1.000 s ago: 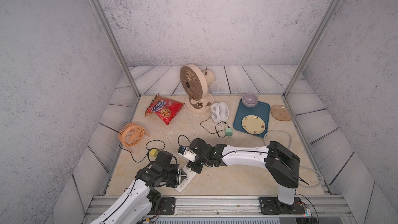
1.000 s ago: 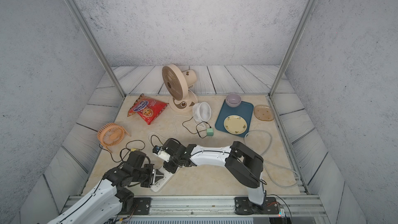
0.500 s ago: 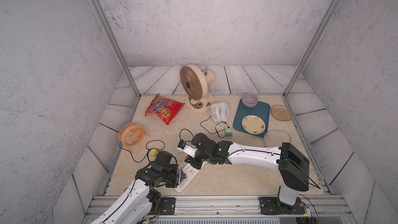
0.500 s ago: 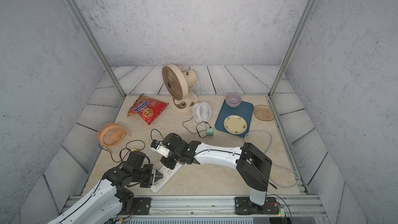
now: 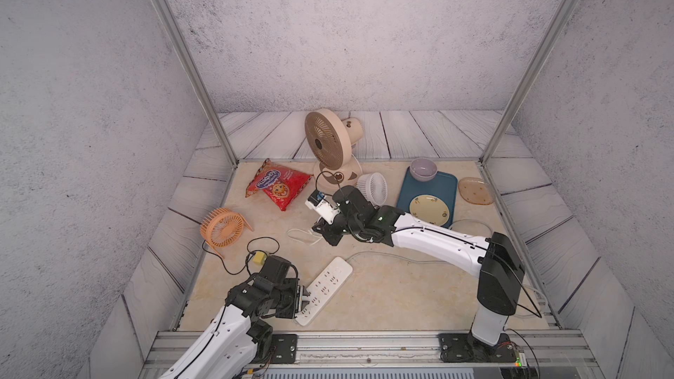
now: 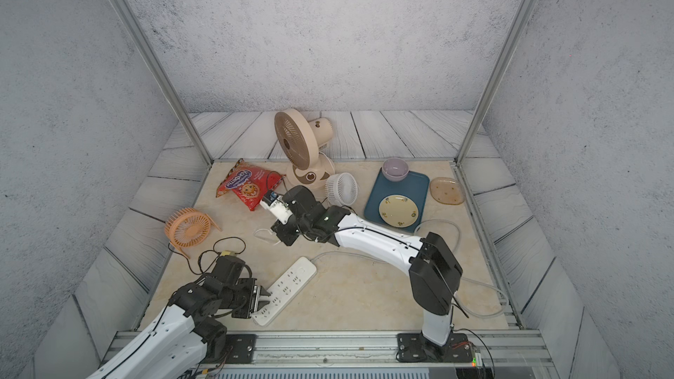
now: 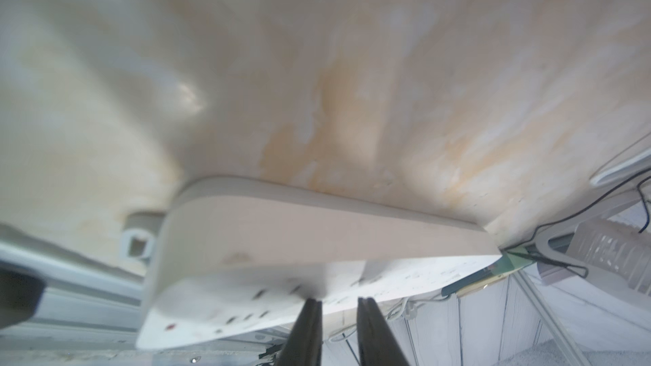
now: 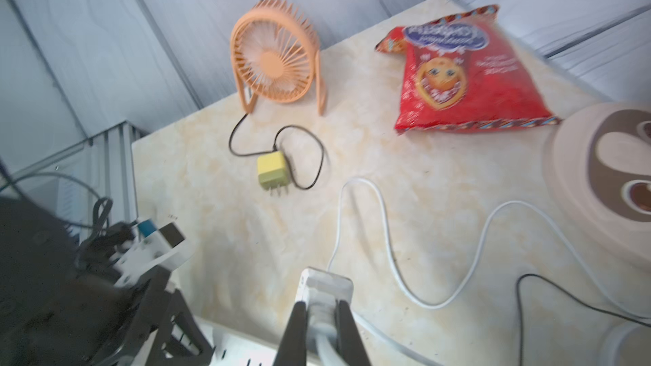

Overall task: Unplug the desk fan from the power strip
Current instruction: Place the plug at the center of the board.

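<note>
One bowl (image 5: 423,169), plate (image 5: 429,210) on tray (image 5: 443,185) | right jaws clench plug (image 8: 327,286) | left jaws parted

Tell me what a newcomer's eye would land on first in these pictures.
The right gripper, stretched over the middle of the table, pinches a white plug clear of the power strip, its white cable trailing toward the beige desk fan at the back. The left gripper sits at the strip's near end. The red cookie bag stands out at the back left.

glossy plastic power strip (image 5: 325,288), prob. marble-look tabletop (image 5: 401,297)
</note>
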You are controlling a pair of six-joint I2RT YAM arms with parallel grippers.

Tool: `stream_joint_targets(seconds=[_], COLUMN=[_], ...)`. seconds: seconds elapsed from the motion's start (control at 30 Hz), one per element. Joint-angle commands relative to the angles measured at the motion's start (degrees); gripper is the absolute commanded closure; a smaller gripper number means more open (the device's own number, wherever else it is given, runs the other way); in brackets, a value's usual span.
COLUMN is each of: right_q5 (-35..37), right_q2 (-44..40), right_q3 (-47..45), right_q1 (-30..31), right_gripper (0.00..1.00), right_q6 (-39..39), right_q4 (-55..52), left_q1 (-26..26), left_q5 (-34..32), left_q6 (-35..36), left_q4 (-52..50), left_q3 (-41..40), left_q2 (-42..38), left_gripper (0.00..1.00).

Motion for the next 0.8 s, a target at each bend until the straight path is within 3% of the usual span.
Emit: stream_joint_targets(seconds=[0.0,0.27,0.57,0.67,0.77], right_q5=[-0.4,-2.0,-2.6,-3.1,-3.2], right_q2=[3.2,12.6,24.8,27.7,30.2], right_q3=[3.4,12.1,19.0,21.0,21.8], right_q1=[-3.0,-9.3,-11.9,-12.0,-12.1], right_gripper=[1.00,1.00,1.00,0.92,0.77], right_q6=[2.1,2.6,4.3,5.0,4.7], right_q4=[-3.1,-2.0,5.3,6.6,7.3], left_q1=[0.7,2.3,11.2,12.1,12.9], left_q5=[-9.8,-16.6,-15.9,-16.0,-15.4], left_q6=[6.1,18.2,28.2,29.5,30.2], left_q4=[-9.3,-14.8,-16.8,-17.2,-16.0], left_q3=[4.1,22.2,30.0,30.8,29.6], left_q2=[2.6,11.8,19.9,21.9,23.1], left_gripper=[0.71,0.65,0.61,0.61,0.60])
